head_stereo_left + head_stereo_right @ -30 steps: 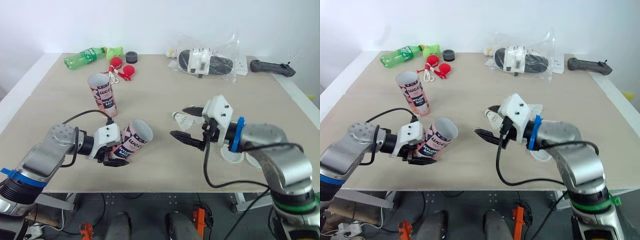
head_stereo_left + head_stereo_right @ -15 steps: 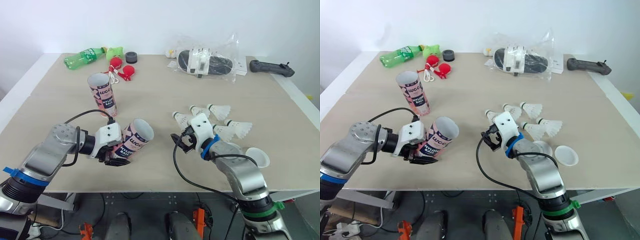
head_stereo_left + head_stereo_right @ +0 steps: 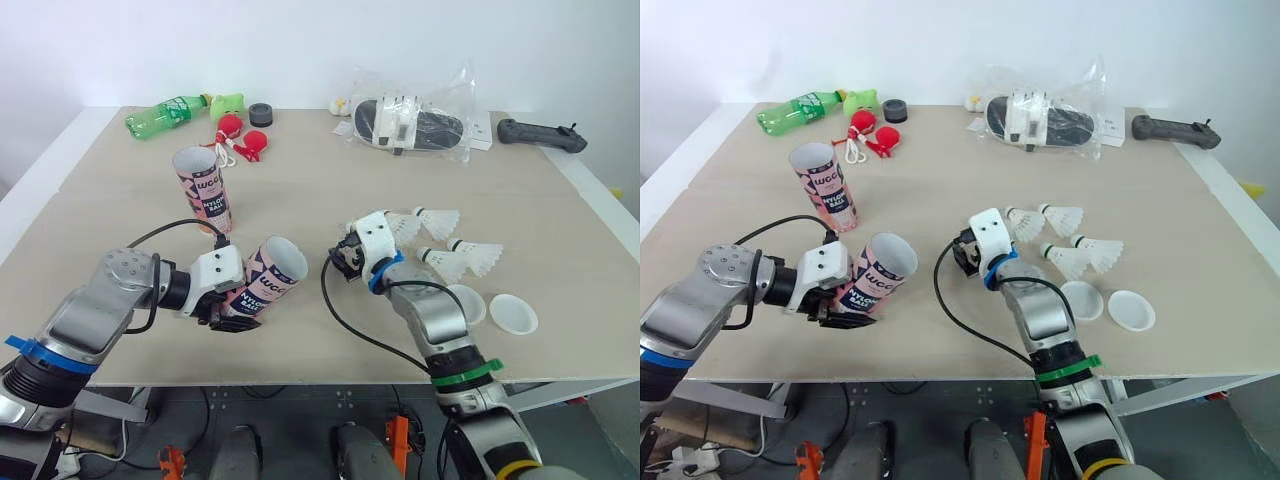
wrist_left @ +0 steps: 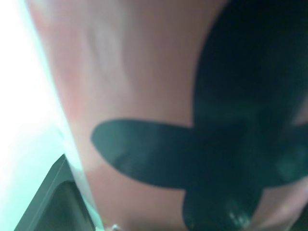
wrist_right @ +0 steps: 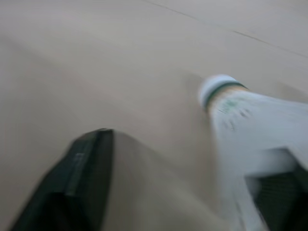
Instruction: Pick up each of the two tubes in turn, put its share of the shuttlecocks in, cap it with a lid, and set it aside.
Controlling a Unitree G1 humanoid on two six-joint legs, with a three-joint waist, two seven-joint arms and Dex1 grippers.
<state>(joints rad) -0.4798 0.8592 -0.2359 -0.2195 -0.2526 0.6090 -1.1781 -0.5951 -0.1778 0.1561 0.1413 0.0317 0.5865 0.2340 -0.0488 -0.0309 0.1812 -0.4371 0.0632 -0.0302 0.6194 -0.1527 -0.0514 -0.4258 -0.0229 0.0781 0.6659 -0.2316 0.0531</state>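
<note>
1. Left gripper (image 3: pixel 222 308) clamped on tilted tube (image 3: pixel 268 280), near left.
2. Right gripper (image 3: pixel 346 260) at centre, fingers spread, holding nothing; shuttlecock (image 5: pixel 240 108) just beside one finger.
3. Second tube (image 3: pixel 203 190) upright, far left.

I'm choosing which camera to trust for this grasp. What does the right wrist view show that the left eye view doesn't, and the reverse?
The right wrist view gives the close-up: one shuttlecock, its cork banded dark, lies by one finger of the open right gripper, with bare table in the gap. The left eye view gives the layout: the left gripper clamps a tilted tube, and there are an upright tube, two lids and more shuttlecocks. Shared: table, right gripper, shuttlecocks.
</note>
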